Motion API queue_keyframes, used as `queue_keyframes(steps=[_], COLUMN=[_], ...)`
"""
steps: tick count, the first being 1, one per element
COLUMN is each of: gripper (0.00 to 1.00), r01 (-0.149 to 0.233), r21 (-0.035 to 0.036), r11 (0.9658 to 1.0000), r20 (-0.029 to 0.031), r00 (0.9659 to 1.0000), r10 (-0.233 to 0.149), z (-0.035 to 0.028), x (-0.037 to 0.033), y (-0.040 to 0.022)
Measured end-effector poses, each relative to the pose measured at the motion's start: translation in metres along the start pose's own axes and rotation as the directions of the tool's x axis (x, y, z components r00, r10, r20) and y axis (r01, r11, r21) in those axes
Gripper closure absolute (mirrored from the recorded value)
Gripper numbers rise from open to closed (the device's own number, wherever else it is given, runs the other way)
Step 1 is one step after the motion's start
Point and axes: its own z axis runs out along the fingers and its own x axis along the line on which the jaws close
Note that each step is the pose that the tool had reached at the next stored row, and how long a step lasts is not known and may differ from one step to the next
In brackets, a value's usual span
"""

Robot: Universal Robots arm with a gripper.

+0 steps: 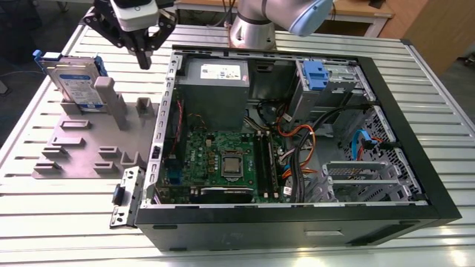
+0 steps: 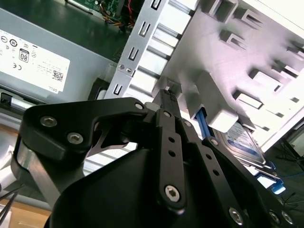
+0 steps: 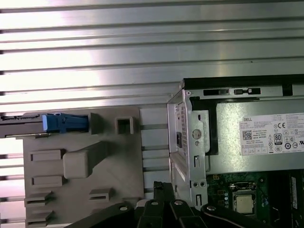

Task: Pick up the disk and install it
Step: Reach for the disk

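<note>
Exterior view: the hand (image 1: 144, 60) hangs over the bench (image 1: 52, 222), above the narrow strip between the holder (image 1: 82, 150) and the metal side wall of the case (image 1: 415, 183). Its black fingers are drawn together to a point and hold nothing. The disk (image 1: 74, 83) stands on edge in the holder's far slot, on the exterior view's left of the hand and apart from it. Its silver face with a white-and-blue label is framed in blue plastic.

The holder is matte grey plastic, a flat plate with blocky posts and low ribs. The bench is ribbed bright metal, with bare room round the holder on the exterior view's left and near side. The case lies open, black-rimmed, with perforated metal walls. Inside sit a grey power supply (image 1: 215, 83), a green board (image 1: 222, 158) and a second blue carrier (image 1: 315, 75) in its bay.

In the first wrist view the disk (image 3: 64, 122) shows its blue end at the holder's edge, well clear of the fingers (image 3: 164, 194).
</note>
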Motion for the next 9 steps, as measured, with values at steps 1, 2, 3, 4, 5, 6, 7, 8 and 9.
queue_keyframes(steps=[1, 2, 3, 4, 5, 6, 7, 8, 9], gripper=[0.89, 0.89, 0.89, 0.89, 0.89, 0.89, 0.89, 0.89, 0.89], r01=[0.000, 0.000, 0.000, 0.000, 0.000, 0.000, 0.000, 0.000, 0.000], r21=[-0.0001, 0.0000, 0.0000, 0.0000, 0.0000, 0.0000, 0.0000, 0.0000, 0.0000], r11=[1.0000, 1.0000, 1.0000, 1.0000, 1.0000, 1.0000, 1.0000, 1.0000, 1.0000], r20=[0.0000, 0.0000, 0.0000, 0.0000, 0.0000, 0.0000, 0.0000, 0.0000, 0.0000], r00=[1.0000, 1.0000, 1.0000, 1.0000, 1.0000, 1.0000, 1.0000, 1.0000, 1.0000], r10=[0.000, 0.000, 0.000, 0.000, 0.000, 0.000, 0.000, 0.000, 0.000], z=[0.0000, 0.0000, -0.0001, -0.0001, -0.0001, -0.0001, -0.0001, -0.0002, -0.0002], x=[0.0010, 0.0020, 0.0029, 0.0038, 0.0047, 0.0056, 0.0066, 0.0075, 0.0084], y=[-0.0001, -0.0001, -0.0002, -0.0003, -0.0004, -0.0004, -0.0005, -0.0006, -0.0006])
